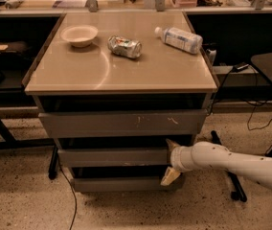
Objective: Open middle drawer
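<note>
The middle drawer (pixel 112 157) is the plain grey front between the taller scratched top front (pixel 121 122) and the narrow bottom front (pixel 121 183) of the cabinet. My gripper (pixel 170 161) reaches in from the right on a white arm and sits at the right end of the middle drawer's front. One pale finger (pixel 172 144) points up at the drawer's top edge and the other (pixel 169 177) hangs down below its bottom edge, so the jaws stand open astride the front's right end.
On the cabinet's beige top (pixel 78 75) lie a white bowl (pixel 79 34), a crushed can (pixel 124 47) and a plastic bottle (pixel 179 39) on its side. Black desks stand left and right, a chair base (pixel 236 190) at right, and cables trail on the speckled floor.
</note>
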Controlling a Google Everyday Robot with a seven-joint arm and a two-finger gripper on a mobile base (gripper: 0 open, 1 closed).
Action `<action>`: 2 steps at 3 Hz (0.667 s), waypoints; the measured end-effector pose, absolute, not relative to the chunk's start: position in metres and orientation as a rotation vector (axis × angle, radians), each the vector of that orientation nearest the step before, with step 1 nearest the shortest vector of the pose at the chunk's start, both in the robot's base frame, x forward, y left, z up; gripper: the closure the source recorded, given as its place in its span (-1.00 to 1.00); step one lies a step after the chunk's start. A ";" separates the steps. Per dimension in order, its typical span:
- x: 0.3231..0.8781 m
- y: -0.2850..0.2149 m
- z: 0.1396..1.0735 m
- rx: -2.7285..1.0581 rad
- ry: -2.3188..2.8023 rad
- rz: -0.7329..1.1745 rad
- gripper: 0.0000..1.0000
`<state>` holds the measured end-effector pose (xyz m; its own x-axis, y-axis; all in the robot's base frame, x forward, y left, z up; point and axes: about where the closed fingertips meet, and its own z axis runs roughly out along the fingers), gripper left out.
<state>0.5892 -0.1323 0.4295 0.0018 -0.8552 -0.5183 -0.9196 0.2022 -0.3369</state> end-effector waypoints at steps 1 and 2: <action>0.589 -0.132 0.429 -1.652 1.849 0.131 -1.00; 0.608 -0.137 0.425 -1.643 1.837 0.061 -1.00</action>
<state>0.6080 -0.1371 0.4248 0.0106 -0.8682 -0.4961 -0.8993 0.2087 -0.3844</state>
